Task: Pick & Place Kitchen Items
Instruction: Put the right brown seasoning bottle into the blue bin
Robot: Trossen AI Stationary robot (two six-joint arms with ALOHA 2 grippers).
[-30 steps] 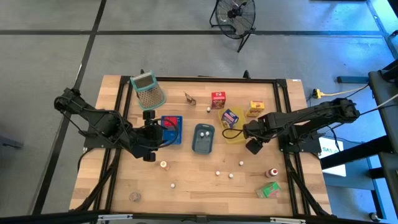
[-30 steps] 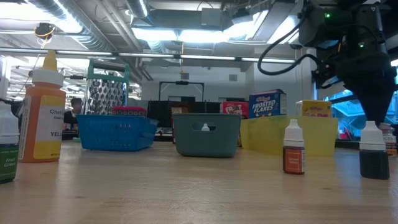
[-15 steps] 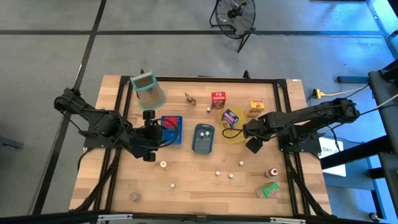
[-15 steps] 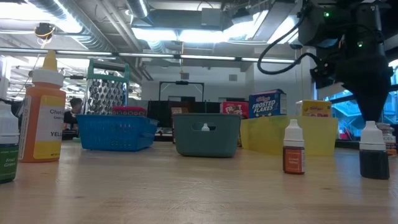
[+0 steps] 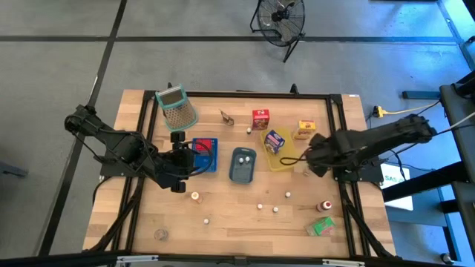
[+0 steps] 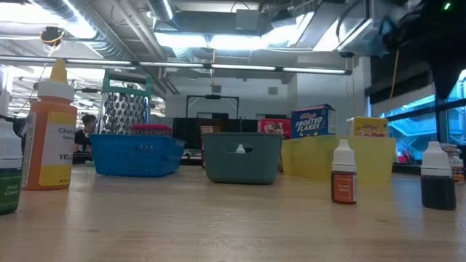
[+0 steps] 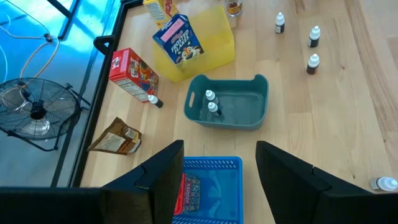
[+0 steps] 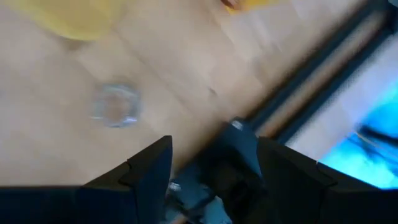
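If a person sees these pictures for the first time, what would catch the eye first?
Probably the three trays in a row at the table's middle: a blue tray, a grey-blue tray holding two small white-capped bottles, and a yellow tray holding a blue cereal carton. The green-rimmed grater lies at the far left corner.

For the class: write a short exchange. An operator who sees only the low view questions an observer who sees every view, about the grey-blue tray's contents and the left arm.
Operator: From table height I only see the grey-blue tray's wall. What is inside it?
Observer: The left wrist view shows two small white-capped bottles standing in the grey-blue tray.
Operator: I cannot find the left arm at all. Is it carrying something?
Observer: No. The left gripper hovers over the blue tray with its fingers open and nothing between them.
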